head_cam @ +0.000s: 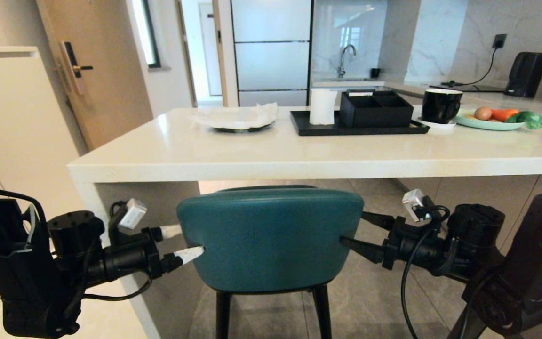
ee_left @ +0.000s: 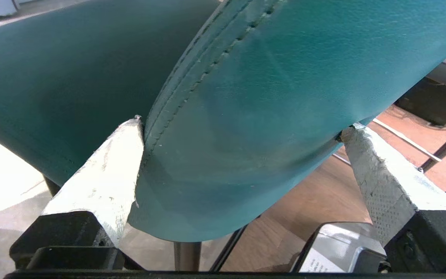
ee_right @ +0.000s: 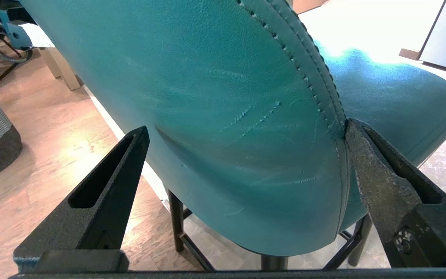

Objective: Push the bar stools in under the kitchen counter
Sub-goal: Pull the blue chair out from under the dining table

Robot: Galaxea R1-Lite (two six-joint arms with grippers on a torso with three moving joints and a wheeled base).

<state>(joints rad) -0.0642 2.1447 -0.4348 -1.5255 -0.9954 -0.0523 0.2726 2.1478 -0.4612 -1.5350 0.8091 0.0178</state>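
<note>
head view: teal stool (head_cam: 270, 238) under counter (head_cam: 271, 157), wrist views: seam stitching

The teal stool back (head_cam: 270, 238) is viewed from behind by the head camera; its side edges (ee_left: 223, 128) (ee_right: 246, 128) are seen close-up between each wrist camera's fingers.

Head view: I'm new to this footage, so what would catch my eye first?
The teal bar stool fills the centre foreground, its back facing the camera, just before the cream kitchen counter. The left gripper and right gripper flank the stool's back, jaws wide, straddling its side edges. On the counter, a black tray holds a black box.
</note>
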